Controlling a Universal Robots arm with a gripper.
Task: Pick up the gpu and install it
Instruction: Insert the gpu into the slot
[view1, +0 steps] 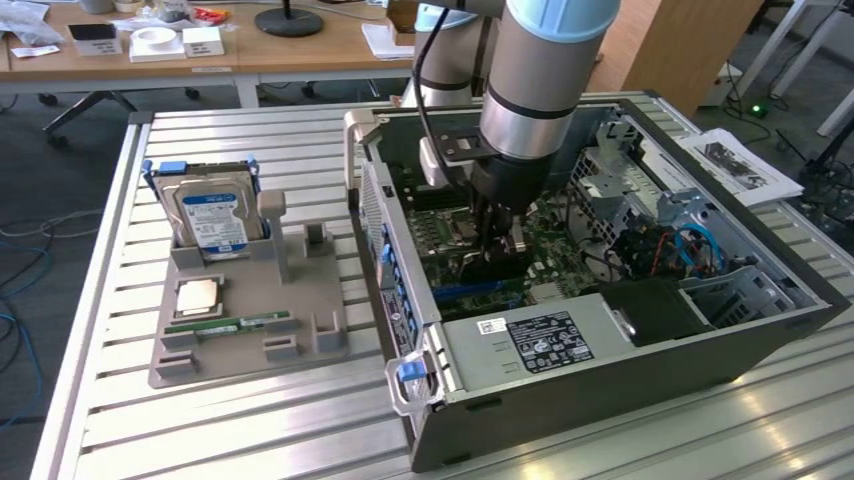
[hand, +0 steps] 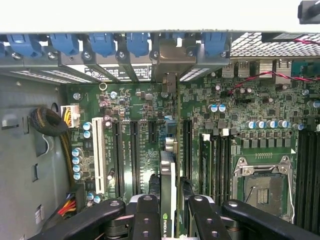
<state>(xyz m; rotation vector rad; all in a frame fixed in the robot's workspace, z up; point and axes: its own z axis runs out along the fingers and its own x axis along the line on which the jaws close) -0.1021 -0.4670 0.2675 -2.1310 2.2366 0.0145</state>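
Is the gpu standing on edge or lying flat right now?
On edge: the gpu shows as a thin strip between the gripper fingers, above the motherboard.

arm vertical, wrist pointing straight down, gripper (view1: 497, 243) at 12 o'clock of the fingers (hand: 148, 215), both clamped on gpu (hand: 168, 195) edge-on.
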